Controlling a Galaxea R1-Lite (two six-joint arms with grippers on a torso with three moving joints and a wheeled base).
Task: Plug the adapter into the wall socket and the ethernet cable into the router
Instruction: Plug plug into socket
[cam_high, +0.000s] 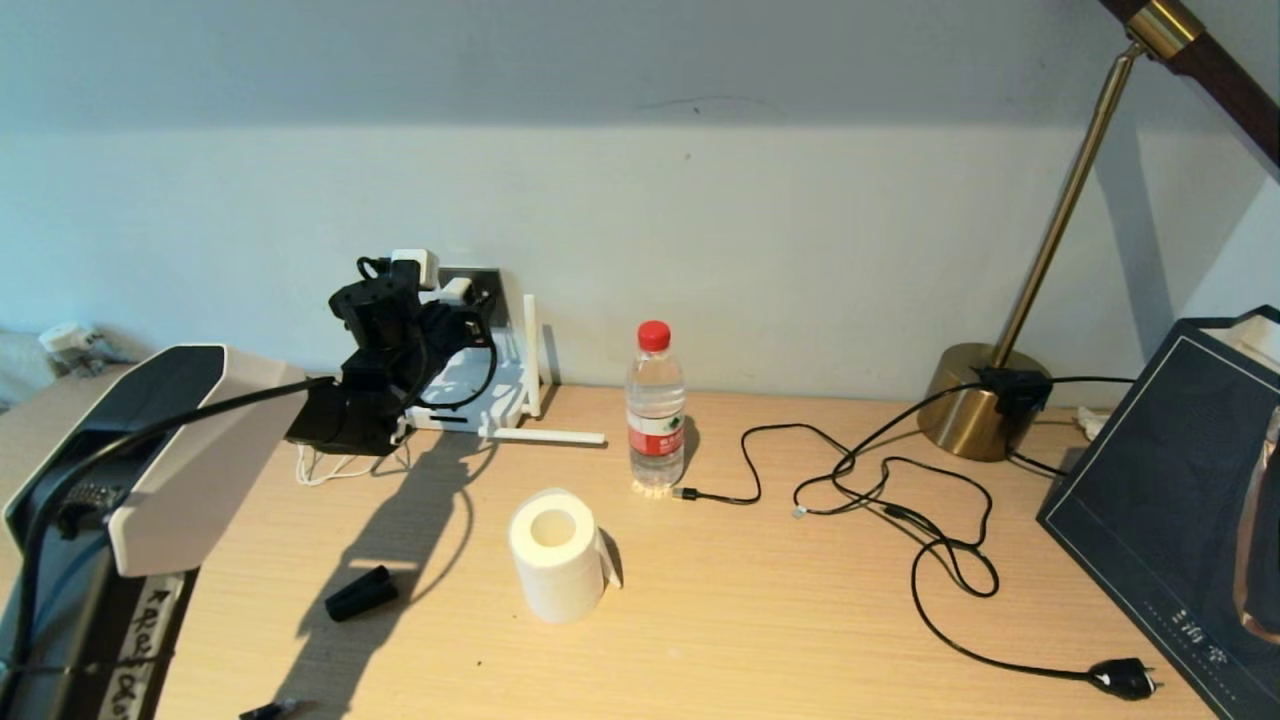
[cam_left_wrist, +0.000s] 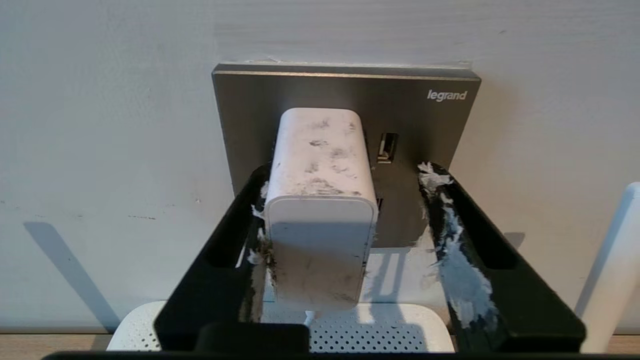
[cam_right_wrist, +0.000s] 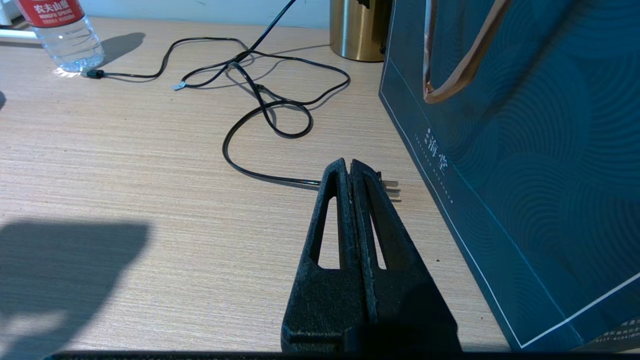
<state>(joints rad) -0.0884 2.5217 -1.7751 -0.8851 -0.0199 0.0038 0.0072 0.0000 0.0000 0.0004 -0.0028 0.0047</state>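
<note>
The left gripper (cam_left_wrist: 345, 200) stands spread at the wall socket (cam_left_wrist: 430, 125), one finger (cam_left_wrist: 465, 265) clear of the adapter (cam_left_wrist: 320, 200) seated in it, above the router (cam_left_wrist: 380, 335) at the worktop's back edge; the right gripper (cam_right_wrist: 348, 167) rests closed, empty

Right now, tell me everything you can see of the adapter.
The adapter is a small white plastic block with rounded corners, scuffed with grey smudges. It sticks straight out from the dark grey wall socket, seemingly plugged in. The left gripper brackets it, jaws open: one finger seems against its side, the other clear. A thin white cord leaves its end.
</note>
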